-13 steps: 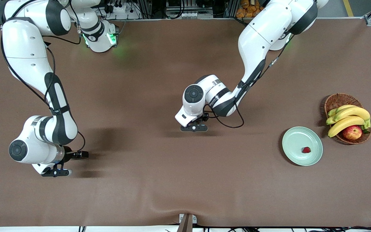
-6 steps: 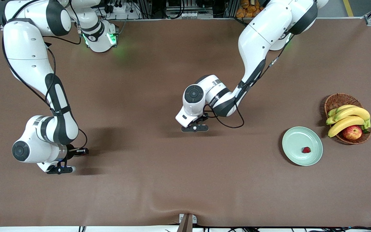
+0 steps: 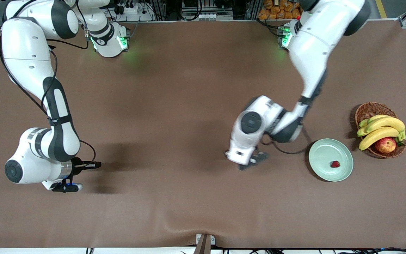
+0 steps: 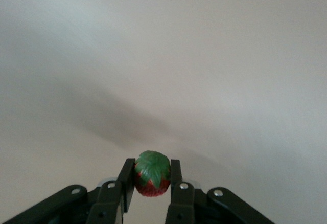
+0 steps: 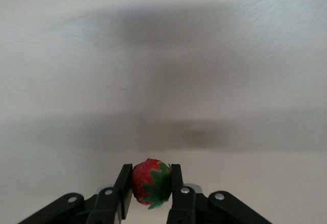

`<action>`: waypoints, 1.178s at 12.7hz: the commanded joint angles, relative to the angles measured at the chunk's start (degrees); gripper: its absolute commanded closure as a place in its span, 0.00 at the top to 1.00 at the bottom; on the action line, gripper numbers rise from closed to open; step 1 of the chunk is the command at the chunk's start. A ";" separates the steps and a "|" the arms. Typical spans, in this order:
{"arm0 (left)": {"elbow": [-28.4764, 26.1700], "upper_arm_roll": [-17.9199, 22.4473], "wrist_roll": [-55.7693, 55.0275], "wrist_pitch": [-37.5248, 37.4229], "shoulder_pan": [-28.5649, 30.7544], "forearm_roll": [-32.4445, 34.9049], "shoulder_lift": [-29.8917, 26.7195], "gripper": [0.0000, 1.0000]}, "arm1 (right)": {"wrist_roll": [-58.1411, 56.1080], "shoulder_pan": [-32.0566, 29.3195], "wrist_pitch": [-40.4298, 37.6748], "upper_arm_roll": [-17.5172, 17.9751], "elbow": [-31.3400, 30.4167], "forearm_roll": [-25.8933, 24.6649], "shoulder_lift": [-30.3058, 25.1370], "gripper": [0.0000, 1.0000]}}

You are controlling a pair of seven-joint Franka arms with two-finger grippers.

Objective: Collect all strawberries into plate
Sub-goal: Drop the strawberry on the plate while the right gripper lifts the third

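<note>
From my station the brown table (image 3: pixel 174 88) filled nearly the whole front view, its surface bare between the two arms. The wicker basket (image 3: pixel 369 108) sat at the left arm's end, packed with bananas (image 3: pixel 382 127) and an apple (image 3: pixel 385 144) that covered most of its weave, and I could make out only its rim. Just beside it, nearer the front camera, lay the mint plate (image 3: pixel 324 155) with one strawberry (image 3: pixel 335 164) resting on it. The left gripper (image 3: pixel 250 163) hung over bare table near the plate, smeared in the front view and half covered by its own wrist, so I could not read its fingers there — the left wrist view settled it: both fingers (image 4: pixel 126 180) were pinching a second strawberry (image 4: pixel 152 173), green cap toward the lens, its red lower part showing between them. The right gripper (image 3: pixel 68 187) sat low over the table at the right arm's end, tucked under the forearm from the front; in its own wrist view the fingers (image 5: pixel 122 184) were clamped on a third strawberry (image 5: pixel 149 181) — red flesh and leafy cap both showing.
</note>
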 commanded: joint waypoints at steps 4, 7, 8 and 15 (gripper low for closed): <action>-4.70 -1.96 -1.37 -7.00 23.33 1.05 -4.11 0.00 | 34.11 14.57 -4.30 -0.05 4.66 4.75 -0.93 0.00; -7.52 -2.14 0.23 -7.00 27.66 0.96 -4.11 0.00 | 48.21 22.14 -2.90 0.38 7.14 6.16 -0.84 0.00; -7.96 -2.05 0.14 -7.00 27.84 0.96 -3.85 0.00 | 52.34 24.00 -1.42 0.64 7.31 6.25 -0.84 0.00; -8.14 -2.05 0.23 -7.18 27.93 1.66 -4.02 1.00 | 73.47 38.33 15.46 2.05 5.82 7.30 3.46 0.00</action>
